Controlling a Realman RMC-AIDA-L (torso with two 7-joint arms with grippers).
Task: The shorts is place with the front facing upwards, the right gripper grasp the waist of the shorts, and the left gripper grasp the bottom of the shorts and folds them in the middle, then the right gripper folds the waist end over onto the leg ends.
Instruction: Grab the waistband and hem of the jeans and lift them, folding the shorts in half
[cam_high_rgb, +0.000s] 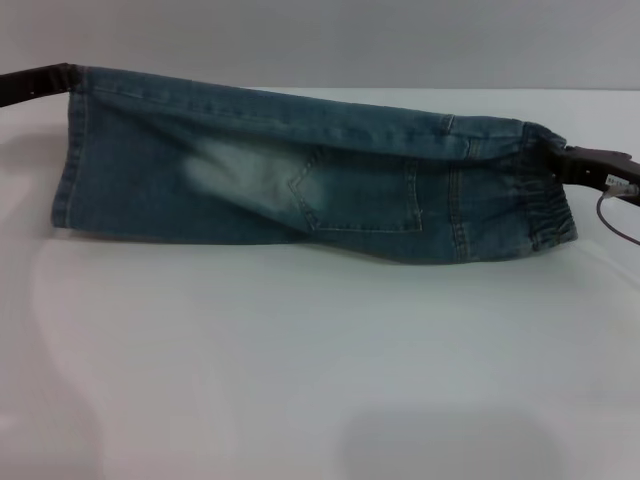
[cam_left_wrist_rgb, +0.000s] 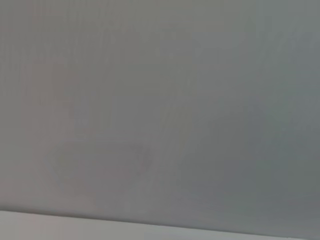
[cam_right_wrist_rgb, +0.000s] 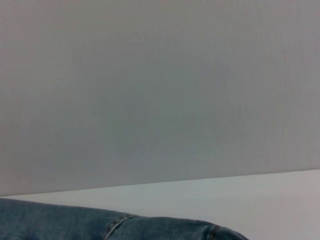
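The blue denim shorts (cam_high_rgb: 300, 170) are stretched sideways, partly lifted off the white table (cam_high_rgb: 320, 380), folded lengthwise with a back pocket and a faded patch showing. At the upper left, my left gripper (cam_high_rgb: 62, 80) is shut on the top corner of the leg hem. On the right, my right gripper (cam_high_rgb: 562, 160) is shut on the elastic waist (cam_high_rgb: 545, 200). The lower edge of the shorts rests on the table. A strip of the shorts (cam_right_wrist_rgb: 100, 225) shows in the right wrist view. No shorts appear in the left wrist view.
The white table (cam_right_wrist_rgb: 240, 200) runs under and in front of the shorts. A plain grey wall (cam_left_wrist_rgb: 160, 100) stands behind it. A cable (cam_high_rgb: 615, 215) loops below the right wrist.
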